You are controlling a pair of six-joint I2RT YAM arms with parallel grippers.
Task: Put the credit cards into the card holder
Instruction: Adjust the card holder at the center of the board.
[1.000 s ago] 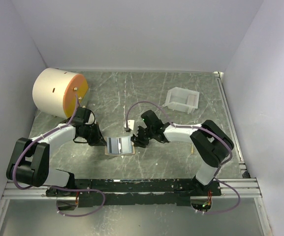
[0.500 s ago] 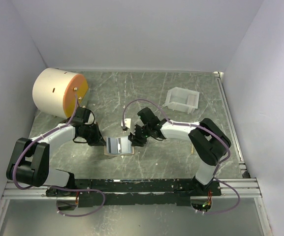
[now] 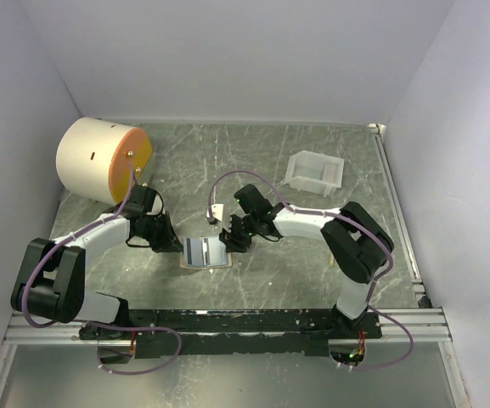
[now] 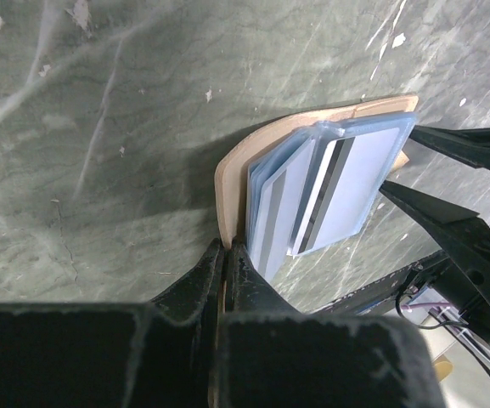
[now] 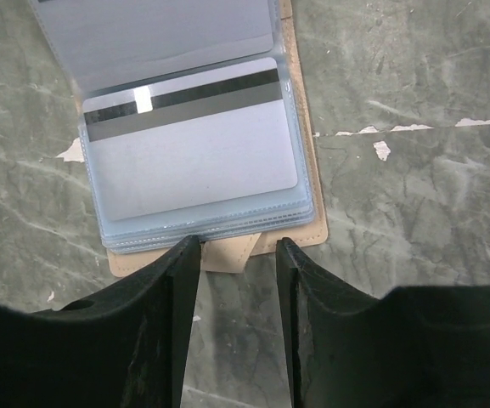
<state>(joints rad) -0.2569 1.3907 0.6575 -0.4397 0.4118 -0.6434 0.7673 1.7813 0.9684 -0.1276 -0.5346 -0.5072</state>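
The small tan leather-like folding card holder [image 3: 205,252] is lying open on the green-grey marbled tabletop [image 3: 295,272], between the two arms. The left gripper [image 4: 227,248] is clamping the holder's tan cover at one edge. The right gripper [image 5: 238,245] is hovering at the opposite edge, jaws apart, with the tan rim showing between its fingers. A grey credit card [image 5: 194,153] with a dark stripe is sitting inside a pale shiny pocket. Bare tabletop is spreading all round the holder, and the white box-like tray [image 3: 315,172] is standing well apart.

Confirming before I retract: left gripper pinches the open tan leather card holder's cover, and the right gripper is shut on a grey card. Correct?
No: the right gripper is open and empty. The right wrist view shows the grey black-striped credit card inside a clear pocket. The left gripper does pinch the tan leather card holder.
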